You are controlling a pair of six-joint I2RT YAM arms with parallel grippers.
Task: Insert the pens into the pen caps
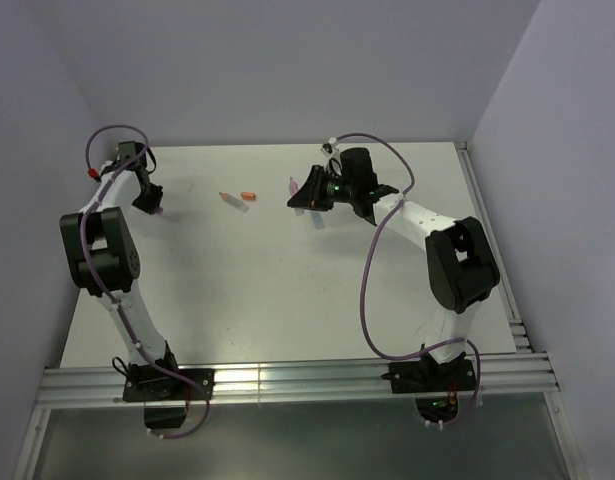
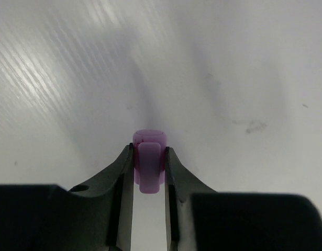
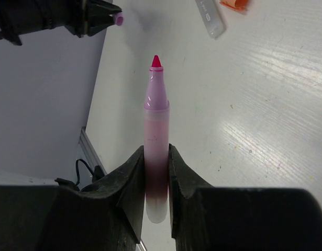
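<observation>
Left of the loose clear plastic pen [image 1: 230, 200], a short pink plastic cap [image 2: 148, 137] is pinched by the left claw [image 2: 149, 152]; right of it, a bare-tipped pink pen [image 3: 156, 104] is clamped in the right claw [image 3: 156, 152]. The pink pair is not yet joined.

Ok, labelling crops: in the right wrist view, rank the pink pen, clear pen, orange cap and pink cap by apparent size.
1. pink pen, largest, but nearest the camera.
2. clear pen, cropped at top edge.
3. orange cap and pink cap: both tiny, orange cropped, so unranked.
</observation>
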